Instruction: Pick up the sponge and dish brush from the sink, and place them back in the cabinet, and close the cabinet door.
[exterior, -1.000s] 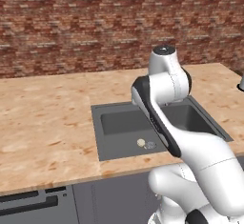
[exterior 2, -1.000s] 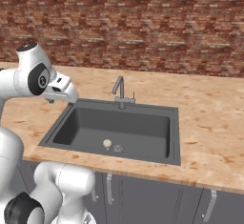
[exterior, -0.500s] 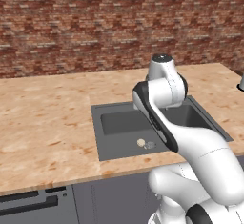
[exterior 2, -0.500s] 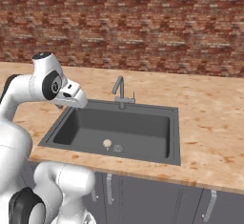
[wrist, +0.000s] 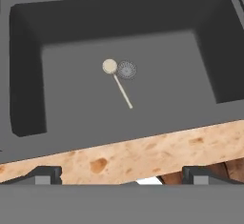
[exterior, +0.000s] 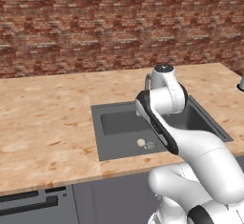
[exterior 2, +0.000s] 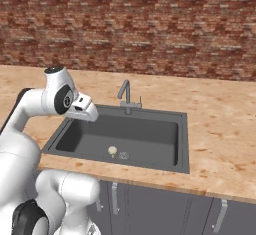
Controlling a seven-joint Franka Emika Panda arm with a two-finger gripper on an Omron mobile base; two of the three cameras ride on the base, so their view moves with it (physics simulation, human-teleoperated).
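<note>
Jaws stand wide apart on the gripper [wrist: 122,173], empty, poised over the near rim of the sink [wrist: 28,75] (its two dark tips sit at the bottom of the hand view). On the dark basin floor lies the dish brush [wrist: 116,79], cream head up, thin handle slanting toward the desk [wrist: 143,154]. Just beside the head is a small grey round part, perhaps the drain. A faucet [exterior 2: 126,98] rises behind the basin.
</note>
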